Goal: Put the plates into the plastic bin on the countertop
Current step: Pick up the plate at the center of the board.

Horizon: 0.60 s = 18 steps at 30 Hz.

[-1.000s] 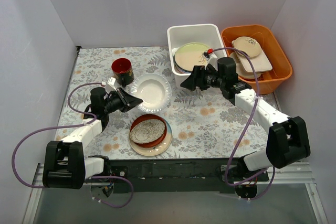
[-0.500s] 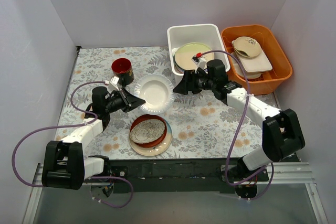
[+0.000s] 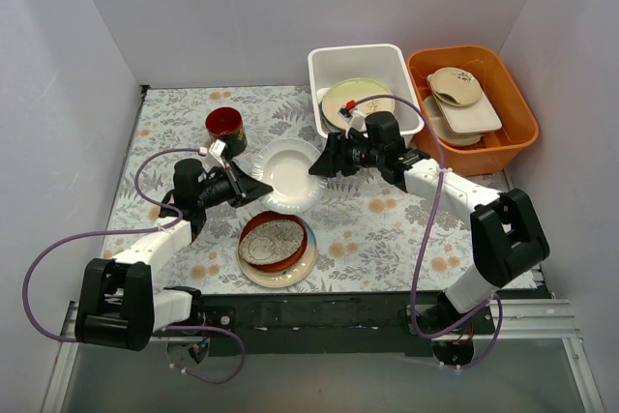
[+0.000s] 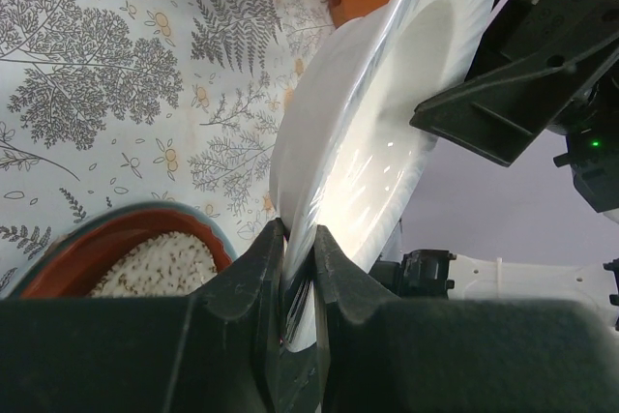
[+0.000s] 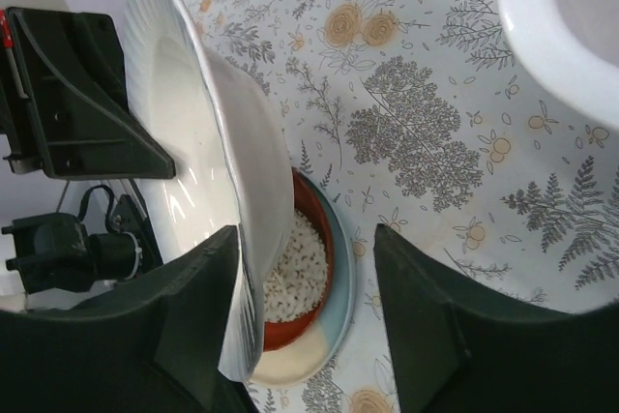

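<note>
Over the countertop (image 3: 387, 229), short of the plastic bin (image 3: 324, 70), the pale cream plate (image 3: 285, 169) is hanging tilted, seemingly for a handover. The left gripper (image 3: 257, 185) is clamping its near rim; the right gripper (image 3: 316, 165) is straddling the far rim, jaws apart.

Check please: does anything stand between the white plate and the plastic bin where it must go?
Only the right tool and its arm: it sits at the white plate's rim on the plastic bin's side, jaws open. The left tool grips the opposite rim. No dish lies on the countertop between.
</note>
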{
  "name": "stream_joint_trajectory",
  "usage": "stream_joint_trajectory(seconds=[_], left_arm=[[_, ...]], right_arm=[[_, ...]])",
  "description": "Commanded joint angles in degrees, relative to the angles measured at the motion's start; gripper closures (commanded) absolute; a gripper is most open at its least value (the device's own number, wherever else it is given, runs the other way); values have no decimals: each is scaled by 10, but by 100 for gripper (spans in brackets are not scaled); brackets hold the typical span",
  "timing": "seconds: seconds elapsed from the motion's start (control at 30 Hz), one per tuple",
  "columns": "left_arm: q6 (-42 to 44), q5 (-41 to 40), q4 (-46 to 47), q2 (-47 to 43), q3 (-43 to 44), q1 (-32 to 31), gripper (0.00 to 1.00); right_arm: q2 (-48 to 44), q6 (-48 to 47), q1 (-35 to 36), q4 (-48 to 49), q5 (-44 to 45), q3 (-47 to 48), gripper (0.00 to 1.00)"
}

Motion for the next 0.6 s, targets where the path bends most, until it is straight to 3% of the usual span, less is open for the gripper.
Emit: stream_joint_trajectory(seconds=[0.0,0.03,0.13,0.47,0.57], left_arm=[[0,21,35,-26,31,-6,100],[0,20,35,-25,32,-6,100],[0,20,35,-25,30,-6,100],[2,17,32,-26,29,-6,100],[3,15,32,-27,28,-7,80]], right_arm=[[15,6,6,20,-5,35,44],[16,5,6,17,-5,39,60],[19,7,6,19,-8,38,98],[8,8,6,18,-1,34,99],[6,8,6,18,-1,34,99]])
